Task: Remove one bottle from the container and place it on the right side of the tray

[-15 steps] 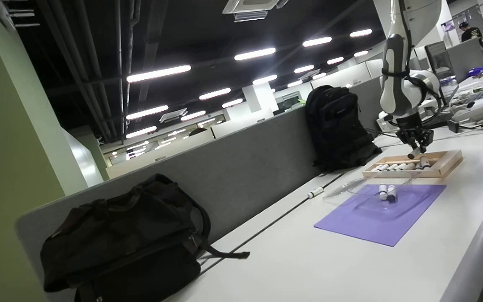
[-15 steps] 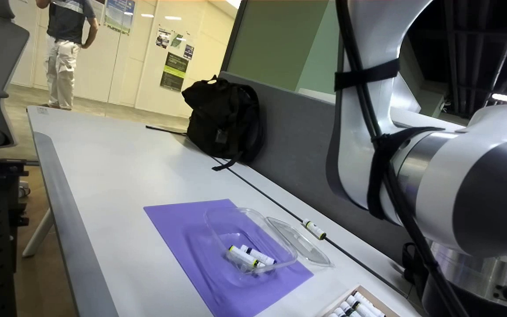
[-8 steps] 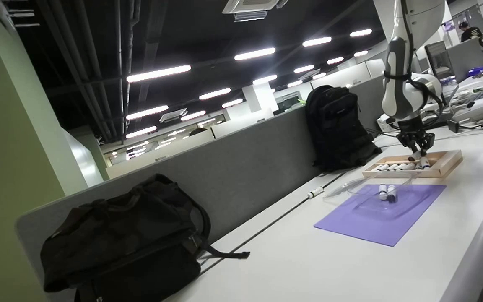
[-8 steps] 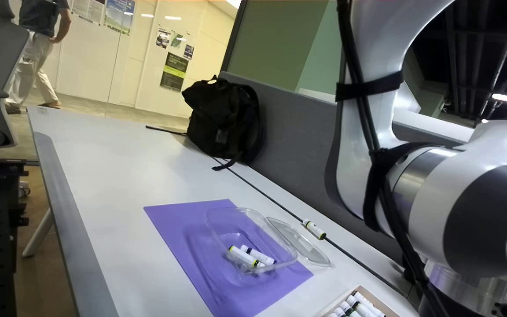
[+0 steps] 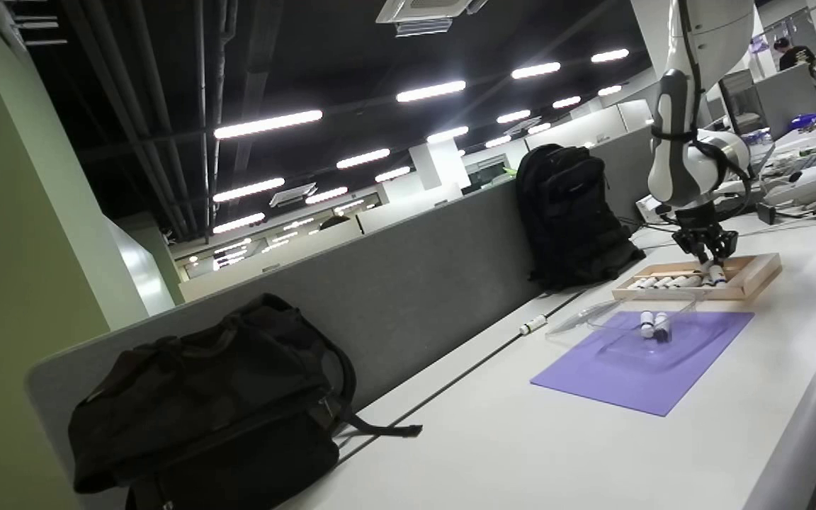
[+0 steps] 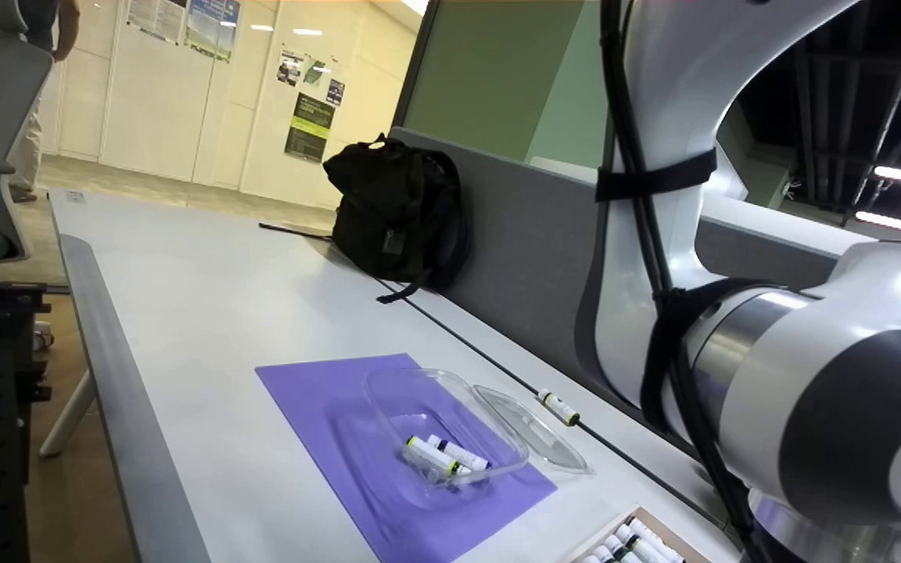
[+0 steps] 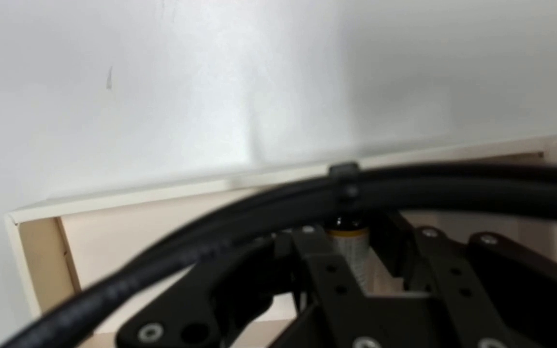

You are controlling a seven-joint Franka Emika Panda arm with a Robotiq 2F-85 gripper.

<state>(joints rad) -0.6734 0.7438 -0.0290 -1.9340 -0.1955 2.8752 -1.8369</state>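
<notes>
The tan wooden tray (image 5: 763, 273) lies under my gripper, with several white bottles (image 5: 663, 282) in its left part in this exterior view. Another bottle (image 5: 717, 275) lies farther right in it. My gripper (image 5: 710, 259) is low over the tray's right part. In the wrist view my gripper (image 7: 347, 223) is opening around a dark-capped bottle (image 7: 353, 251) with a pale label, partly hidden by the cable and fingers. The clear plastic container (image 6: 523, 453) stands on the purple mat with two bottles (image 6: 435, 453) inside. My gripper is hidden in this exterior view.
A clear lid (image 6: 533, 430) lies beside the container. A loose bottle (image 6: 558, 407) lies on the table's dark seam. A grey partition (image 5: 443, 248) and a black backpack (image 5: 571, 212) stand behind the tray. A black cable (image 7: 259, 217) crosses the wrist view.
My gripper has gone down with the bottle, from above the tray to inside it. The bottle looks less tilted. The container and its bottles have not moved. A person has walked left.
</notes>
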